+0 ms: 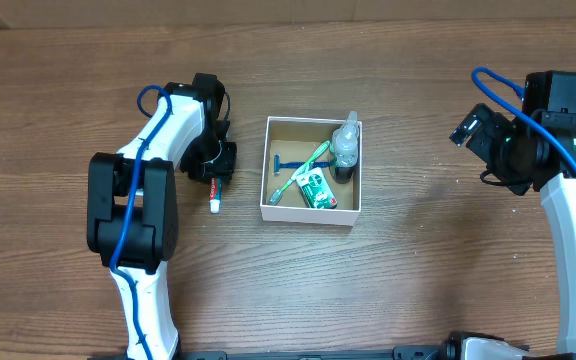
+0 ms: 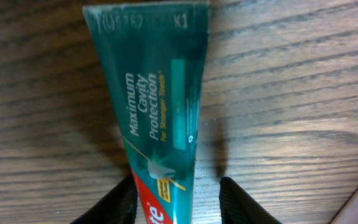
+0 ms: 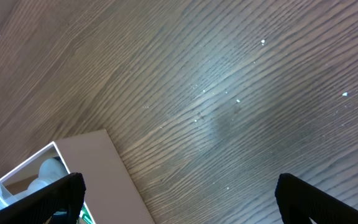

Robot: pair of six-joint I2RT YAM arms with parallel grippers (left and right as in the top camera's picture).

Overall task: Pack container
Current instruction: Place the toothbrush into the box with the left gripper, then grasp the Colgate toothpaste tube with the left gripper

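Overhead: at mid-table, container (image 1: 306,214), open side up. Inside, blue razor (image 1: 286,165) and green toothbrush (image 1: 304,170) crossing near the left, green pack (image 1: 317,188) toward the front wall, clear bottle (image 1: 345,148) against the right wall. Just left of the container but apart from it, tube (image 1: 216,193) lying on the table (image 1: 418,260). Right above the tube's far end, left gripper (image 1: 214,167). Well off to the right, right gripper (image 1: 473,130), over wood.

Left wrist: tube flat on the wood, crimped end nearest the camera, "Maximum Cavity Protection" legible. Black fingers (image 2: 120,202) down on either side of its red-and-white part. Jaws apart, not clamped: one at the tube's edge, the other with a strip of wood between.

Right wrist: jaws spread wide, fingers (image 3: 42,199) at the lower corners, wood grain between them. At lower left, a white container corner, with the bottle inside it.
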